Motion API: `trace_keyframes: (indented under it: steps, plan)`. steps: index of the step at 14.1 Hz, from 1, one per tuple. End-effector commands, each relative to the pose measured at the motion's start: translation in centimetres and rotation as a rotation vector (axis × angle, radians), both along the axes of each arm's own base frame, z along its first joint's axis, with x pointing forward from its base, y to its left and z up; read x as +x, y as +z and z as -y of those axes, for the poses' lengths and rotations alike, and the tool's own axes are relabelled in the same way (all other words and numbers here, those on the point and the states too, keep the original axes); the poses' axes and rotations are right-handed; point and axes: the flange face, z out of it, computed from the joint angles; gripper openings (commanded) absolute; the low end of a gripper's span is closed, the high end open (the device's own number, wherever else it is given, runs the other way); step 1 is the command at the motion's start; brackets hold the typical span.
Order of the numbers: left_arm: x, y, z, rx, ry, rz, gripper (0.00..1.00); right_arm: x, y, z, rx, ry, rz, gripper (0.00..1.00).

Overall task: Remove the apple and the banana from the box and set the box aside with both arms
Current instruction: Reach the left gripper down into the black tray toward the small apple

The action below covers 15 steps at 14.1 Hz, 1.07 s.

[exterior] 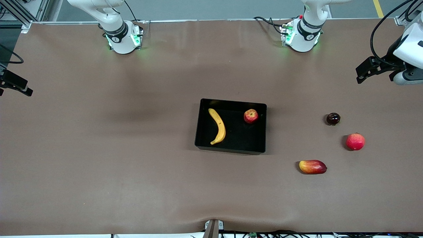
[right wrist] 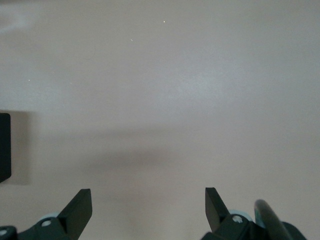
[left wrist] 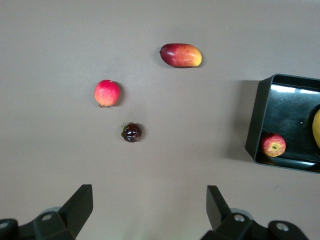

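Brown matting covers the whole table [exterior: 99, 165], with both arm bases along its top edge in the front view. Going across that view from the right arm's end, the surface there carries nothing. The right gripper [right wrist: 148, 207] shows at the front view's left edge and in its own wrist view, raised over bare matting with a corner of the box at the picture's edge; its fingers [right wrist: 80, 205] are spread wide and hold nothing.

Near the middle sits the box [exterior: 198, 125], a black open bin. Inside it the banana [exterior: 218, 126] lies lengthwise along the wall toward the right arm's end, and the apple [exterior: 250, 116] rests in the corner toward the left arm's end, farther from the front camera than most of the banana.

Toward the left arm's end, three loose fruits lie well apart from the box: a mango [exterior: 312, 167] nearest the front camera, a dark fruit [exterior: 333, 118] farthest from it, and a red fruit [exterior: 355, 141] between them.

The left gripper [left wrist: 150, 207], seen in its wrist view, hangs over the matting near the dark fruit, fingers [left wrist: 80, 202] spread, touching nothing.

Judging by this, nothing of the task is done: both fruits still have to come out, and the box has yet to be moved aside by both arms. Each arm appears to wait.
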Motion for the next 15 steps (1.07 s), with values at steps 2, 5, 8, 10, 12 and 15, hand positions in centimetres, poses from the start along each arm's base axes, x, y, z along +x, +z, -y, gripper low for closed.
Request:
trace_keyframes:
  steps: [2,5,8,10,12,15]
  plan:
    - [-0.2,1.2,0.1,0.010,-0.004,0.008,1.00,0.0,0.4,0.2,0.001,-0.019,0.000,1.00]
    - [0.2,0.0,2.9,0.000,-0.045,-0.014,1.00,0.0,0.4,0.2,0.001,-0.019,0.000,1.00]
    - [1.3,-2.9,8.8,-0.088,0.034,-0.038,1.00,0.0,0.4,0.2,0.001,-0.019,0.000,1.00]
    - [3.1,-5.7,12.5,-0.129,0.075,-0.006,1.00,0.0,0.4,0.3,0.001,-0.020,0.000,1.00]
    - [4.9,-10.5,15.9,-0.160,0.065,-0.041,1.00,0.0,0.4,0.4,-0.001,-0.020,0.000,1.00]
    - [5.8,-17.2,21.5,-0.142,0.133,-0.069,1.00,0.0,0.4,0.3,0.001,-0.020,0.000,1.00]
